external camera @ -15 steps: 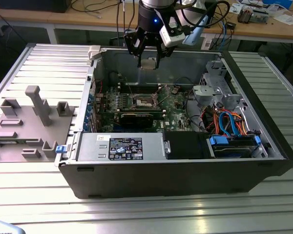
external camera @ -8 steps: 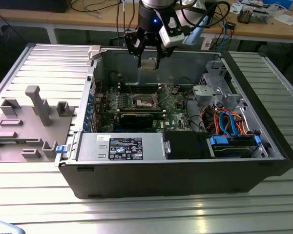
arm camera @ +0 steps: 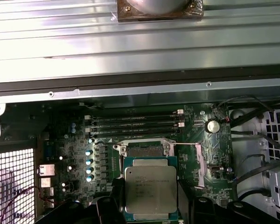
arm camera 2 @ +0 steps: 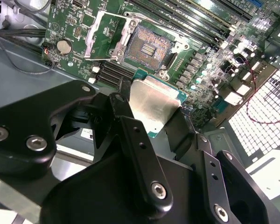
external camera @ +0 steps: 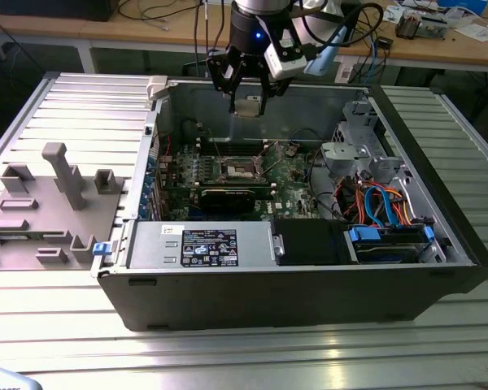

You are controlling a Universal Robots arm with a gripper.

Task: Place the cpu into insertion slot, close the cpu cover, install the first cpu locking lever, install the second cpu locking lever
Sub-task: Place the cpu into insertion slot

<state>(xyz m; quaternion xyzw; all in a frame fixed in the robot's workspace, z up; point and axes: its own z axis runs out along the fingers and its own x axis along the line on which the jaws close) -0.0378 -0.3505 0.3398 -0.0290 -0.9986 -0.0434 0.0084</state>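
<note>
Exterior view showed the gripper (external camera: 248, 99) in the upper centre of the frame, closed on the edges of the cpu (external camera: 248, 107), hanging well above the open slot (external camera: 240, 168) at centre, free space between them.

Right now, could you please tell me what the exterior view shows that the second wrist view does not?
Exterior view: the whole open computer case, blue drive cables, and a grey fixture tray at the exterior view's left. Second wrist view, close detail: the insertion slot with bare contacts, the cpu cover swung open beside it, and a coin cell. Both: the tool shut on the cpu, not yet in the slot.
</note>
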